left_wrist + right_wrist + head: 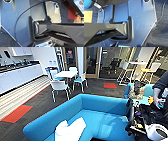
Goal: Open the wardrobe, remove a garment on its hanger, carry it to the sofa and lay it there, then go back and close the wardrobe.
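Garment (70,128): we see it lying white and crumpled on the sofa's seat; laying looks done
Sofa (100,105): turquoise, just before us
Left to do: we judge returning, closing the wardrobe
Pincers: we see both empty
Beyond: white chairs (58,87)

Dark carpet (45,103) with orange patches (17,114) covers the floor, beside a pale striped strip (22,94). White cabinets (17,77) line the left wall. White chairs (59,87) surround a small table (66,73). Glass doors (91,60) stand behind, tall stools (125,73) to the right.
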